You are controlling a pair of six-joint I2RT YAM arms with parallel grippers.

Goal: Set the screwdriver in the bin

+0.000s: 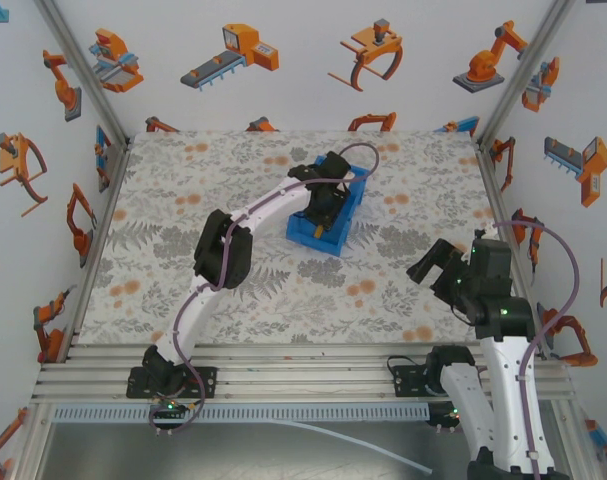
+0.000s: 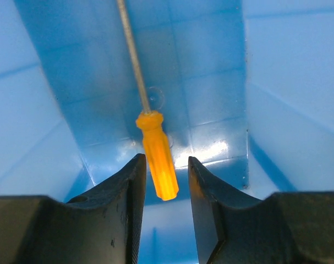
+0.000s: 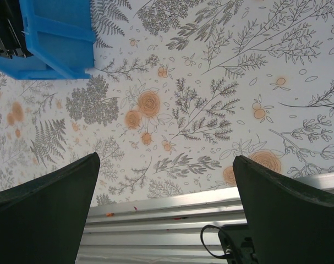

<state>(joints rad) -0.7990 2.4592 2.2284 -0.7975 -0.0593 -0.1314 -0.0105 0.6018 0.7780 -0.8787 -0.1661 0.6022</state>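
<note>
1. Left pincer (image 2: 165, 159) is hanging spread inside the bin (image 2: 288, 66), jaws flanking but not touching the screwdriver (image 2: 157, 151) lying on its floor.
2. Lifting straight up with jaws wide is looking safest against snagging the handle.

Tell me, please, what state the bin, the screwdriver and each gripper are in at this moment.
bin: upright on the floral mat, top open.
screwdriver: lying inside the bin, apparently not clamped.
left gripper: open, lowered into the bin, fingers flanking the handle.
right gripper: open wide, empty, above the mat.
</note>
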